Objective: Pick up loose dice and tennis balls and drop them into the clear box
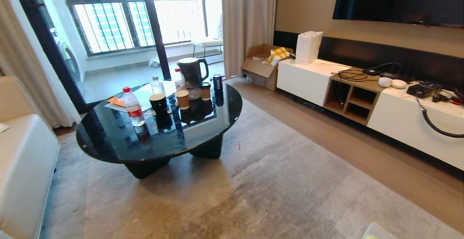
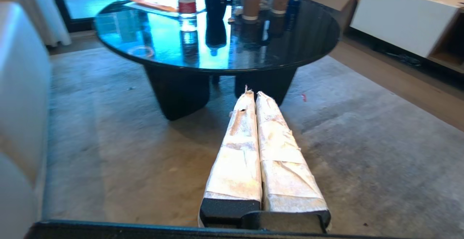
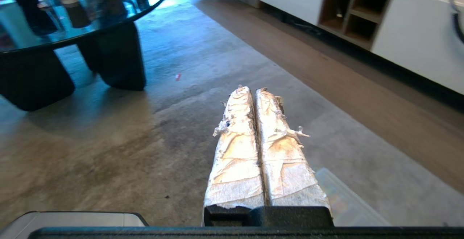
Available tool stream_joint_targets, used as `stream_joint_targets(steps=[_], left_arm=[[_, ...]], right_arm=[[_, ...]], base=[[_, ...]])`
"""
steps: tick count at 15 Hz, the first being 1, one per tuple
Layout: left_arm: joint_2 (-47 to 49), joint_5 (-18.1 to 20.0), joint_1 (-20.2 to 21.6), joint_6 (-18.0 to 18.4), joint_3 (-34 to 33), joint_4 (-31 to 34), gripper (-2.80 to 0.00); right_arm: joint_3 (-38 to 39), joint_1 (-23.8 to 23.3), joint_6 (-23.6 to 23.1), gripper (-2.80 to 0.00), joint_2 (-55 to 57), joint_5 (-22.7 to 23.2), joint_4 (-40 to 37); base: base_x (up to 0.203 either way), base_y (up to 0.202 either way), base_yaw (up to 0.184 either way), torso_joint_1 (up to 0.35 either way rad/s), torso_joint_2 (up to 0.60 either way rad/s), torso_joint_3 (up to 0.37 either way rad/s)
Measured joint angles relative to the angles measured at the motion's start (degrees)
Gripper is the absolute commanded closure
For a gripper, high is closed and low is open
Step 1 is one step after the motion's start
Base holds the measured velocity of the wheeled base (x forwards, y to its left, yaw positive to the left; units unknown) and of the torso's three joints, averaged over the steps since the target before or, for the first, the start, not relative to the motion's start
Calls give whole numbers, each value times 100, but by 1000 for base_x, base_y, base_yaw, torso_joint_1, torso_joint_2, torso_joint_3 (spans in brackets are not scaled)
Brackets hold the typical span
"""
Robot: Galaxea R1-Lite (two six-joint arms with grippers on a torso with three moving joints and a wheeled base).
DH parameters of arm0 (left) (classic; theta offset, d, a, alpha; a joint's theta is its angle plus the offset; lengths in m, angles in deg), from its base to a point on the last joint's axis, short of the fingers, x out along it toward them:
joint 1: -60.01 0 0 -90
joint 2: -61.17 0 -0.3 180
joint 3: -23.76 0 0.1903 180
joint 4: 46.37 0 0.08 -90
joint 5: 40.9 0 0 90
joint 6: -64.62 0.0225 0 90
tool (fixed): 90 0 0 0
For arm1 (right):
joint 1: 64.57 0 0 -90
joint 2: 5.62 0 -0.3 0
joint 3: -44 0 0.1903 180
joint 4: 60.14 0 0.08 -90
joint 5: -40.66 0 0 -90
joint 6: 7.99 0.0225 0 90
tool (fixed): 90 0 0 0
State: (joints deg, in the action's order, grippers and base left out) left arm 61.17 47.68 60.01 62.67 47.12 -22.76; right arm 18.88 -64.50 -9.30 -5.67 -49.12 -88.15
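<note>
One grey rug (image 1: 290, 181) — round black table (image 1: 108, 137)

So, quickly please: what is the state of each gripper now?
Left gripper: closed, holding nothing.
Right gripper: closed, holding nothing.

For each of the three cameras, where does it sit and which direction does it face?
Head view: high on the robot, looking forward and down at the round black table and the rug; no arm shows.
Left wrist view: behind the left gripper, facing the table; its taped fingers are closed.
Right wrist view: behind the right gripper, facing the rug; fingers closed.
Shared: table and rug.
</note>
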Motion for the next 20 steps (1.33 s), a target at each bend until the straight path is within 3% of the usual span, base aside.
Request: stream_joint_targets(steps=[16,20], left_arm=[[0,-5,0,-28,0,2,0],[0,-9,0,-30,0,5,0]], right_arm=[[9,0,10,0,0,0,32],[9,-3,23,0,0,-1,38]], base=[[0,-7,163,3,2,3],[0,0,22,1,1,0]])
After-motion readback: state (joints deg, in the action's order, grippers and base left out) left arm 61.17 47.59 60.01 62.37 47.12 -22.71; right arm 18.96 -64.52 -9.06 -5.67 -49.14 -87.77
